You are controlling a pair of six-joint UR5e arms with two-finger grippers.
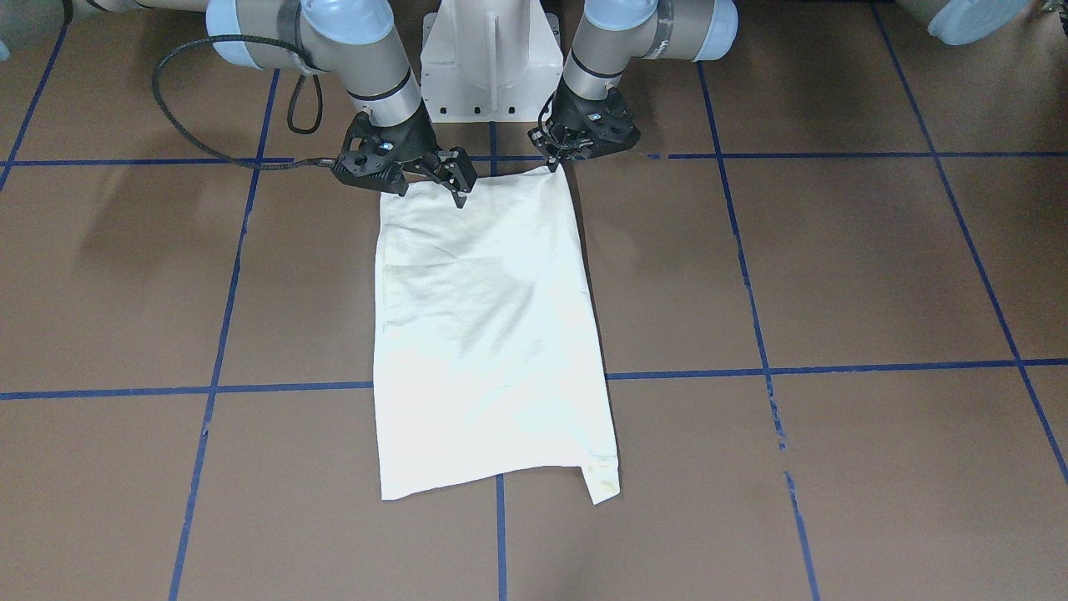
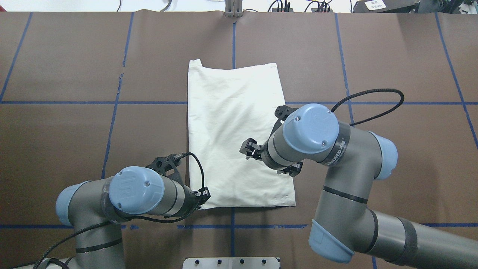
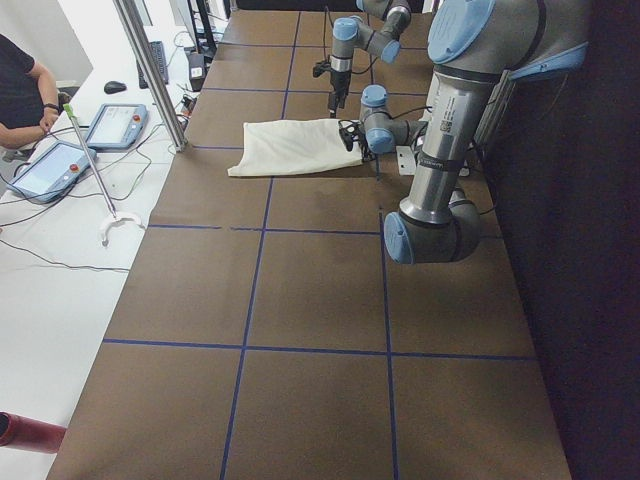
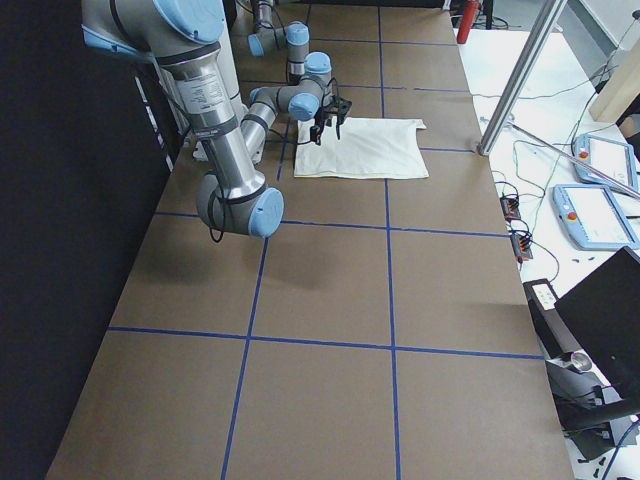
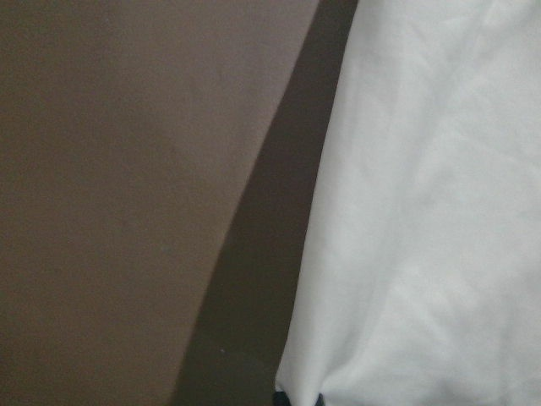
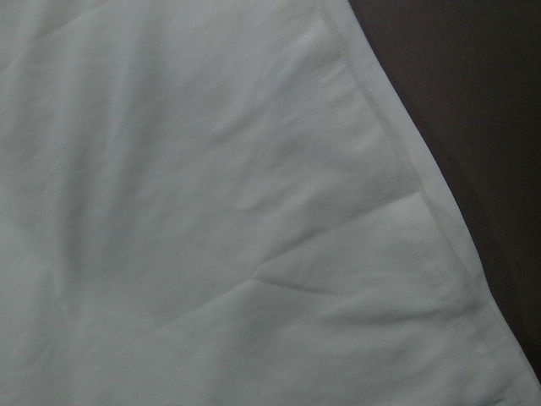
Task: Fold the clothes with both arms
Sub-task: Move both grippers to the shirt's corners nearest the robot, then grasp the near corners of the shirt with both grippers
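Note:
The clothes (image 1: 488, 334) are one cream shirt folded into a long rectangle, plain side up, flat on the brown table (image 2: 235, 130). My left gripper (image 1: 552, 165) is shut on the corner nearest the robot base; in the overhead view it (image 2: 203, 196) sits at that near-left corner. The left wrist view shows the cloth (image 5: 423, 211) bunching into a pinch at the bottom edge. My right gripper (image 1: 427, 188) hovers open over the cloth, inward of the other near corner, its fingers spread. The right wrist view shows cloth (image 6: 211, 211) with a stitched hem and a strip of dark table.
The white pedestal base (image 1: 491, 58) stands just behind both grippers. Blue tape lines (image 1: 834, 367) grid the brown table. In the left side view a person (image 3: 20, 90) sits beyond the table edge by teach pendants (image 3: 115, 125), and a metal pole (image 3: 150, 70) stands there.

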